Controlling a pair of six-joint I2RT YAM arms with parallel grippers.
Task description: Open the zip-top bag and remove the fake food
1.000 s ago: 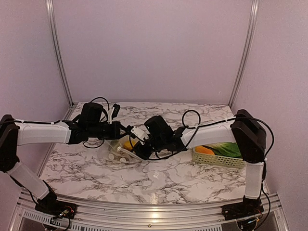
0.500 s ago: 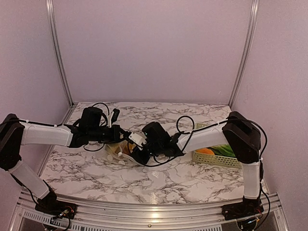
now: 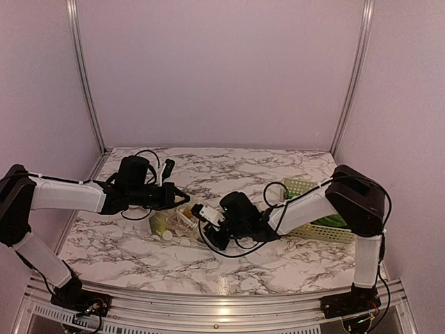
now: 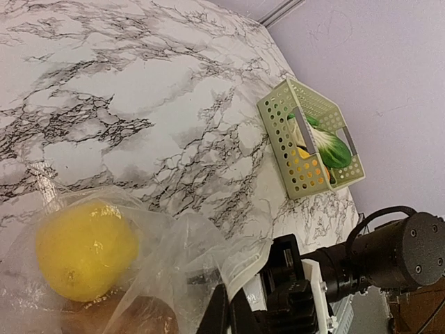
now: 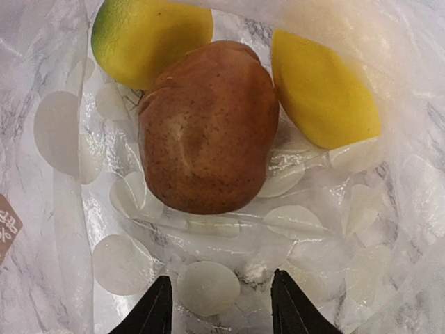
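Right pincer [image 3: 208, 236] is low over the bench [image 3: 229, 268], near-centre. Its fingers stand apart with nothing clamped between them. Right wrist view: the tips [image 5: 161, 306] hang just over the bag [image 5: 118, 264], which lies crumpled on the bench just left of this pincer.

Food seen through the film:
- brown piece [image 5: 207, 129] in the middle
- yellow-green piece [image 5: 149, 38] touching it at upper left
- yellow piece [image 5: 323, 87] touching it at upper right

White dots show on the film all around them.

Left pincer [image 3: 178, 198] sits just behind the bag, closed and pinching bag film. Left wrist view: the film rises to the dark fingers at the bottom edge, and one yellow piece shows behind it. Cannot tell whether the zip strip is parted.

Basket [image 3: 318, 233] is at the right edge of the bench, well apart from the bag. It holds a green leafy piece [image 4: 332, 149] and an orange piece [image 4: 306, 165].
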